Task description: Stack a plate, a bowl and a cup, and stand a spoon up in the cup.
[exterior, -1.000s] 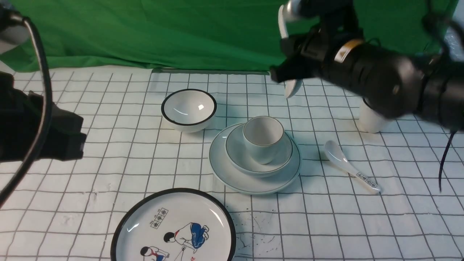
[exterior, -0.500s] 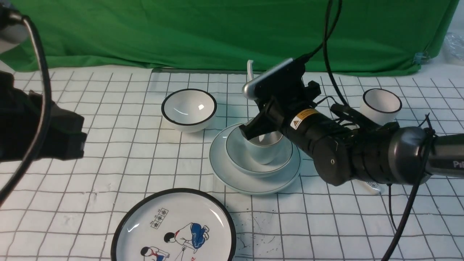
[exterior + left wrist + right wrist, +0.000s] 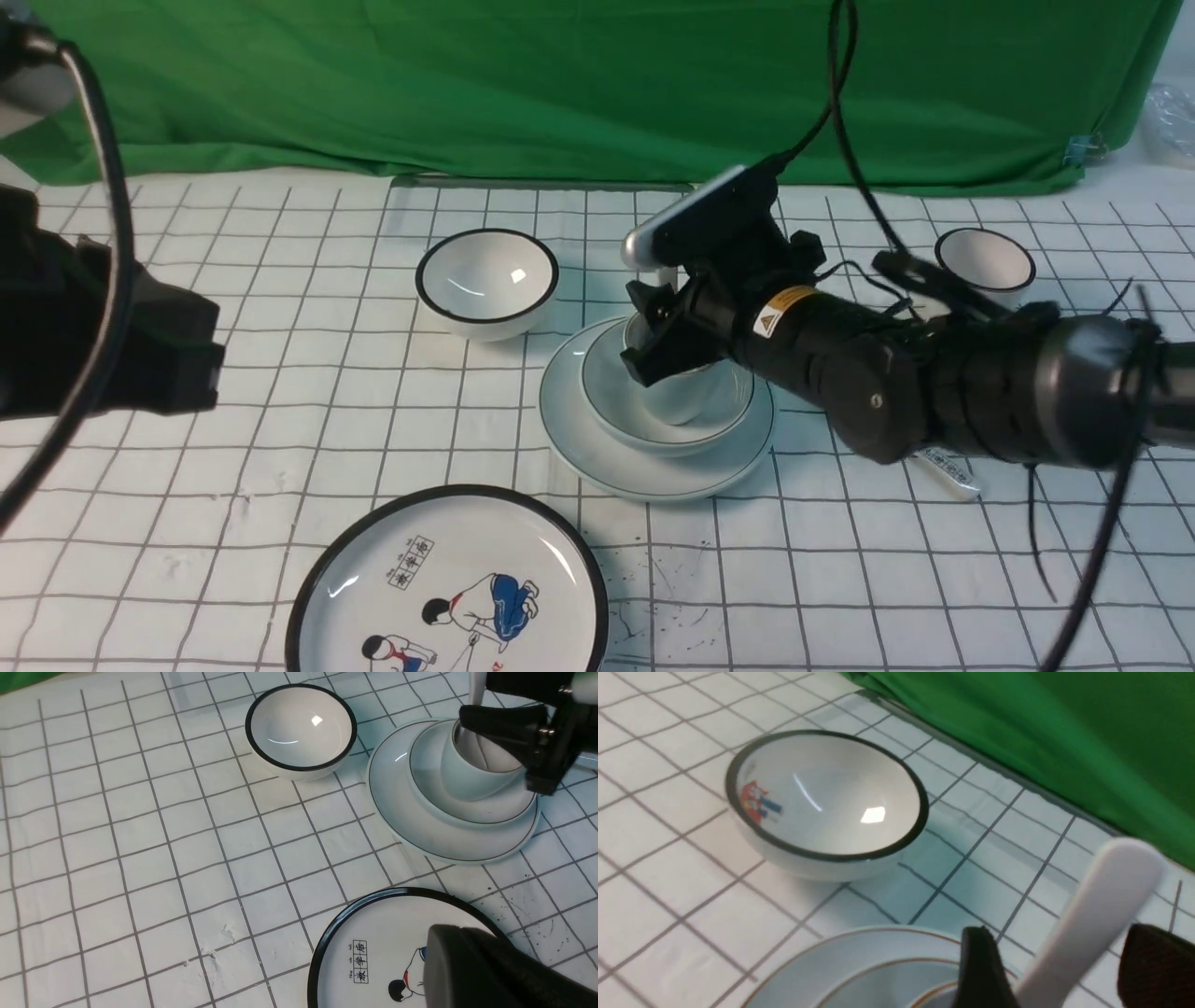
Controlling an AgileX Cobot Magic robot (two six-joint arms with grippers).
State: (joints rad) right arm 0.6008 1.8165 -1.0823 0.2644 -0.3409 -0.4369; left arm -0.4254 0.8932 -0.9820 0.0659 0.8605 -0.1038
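Fingers (image 3: 983, 970) of your right gripper (image 3: 1059, 938): spread, one either side of the spoon (image 3: 1092, 924), visible gaps beside its handle. Spoon stands in the cup (image 3: 472, 777), long axis steep, handle up. Your right arm is nearer; your left gripper (image 3: 217, 369), pressed together, sits well apart. Judgement: withdraw along the handle, avoiding sideways contact.

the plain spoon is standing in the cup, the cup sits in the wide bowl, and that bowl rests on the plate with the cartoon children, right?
Not quite: the wide bowl rests on the plain pale plate, as the front view shows. The rest is right: the plain spoon stands in the cup, which sits in that bowl.
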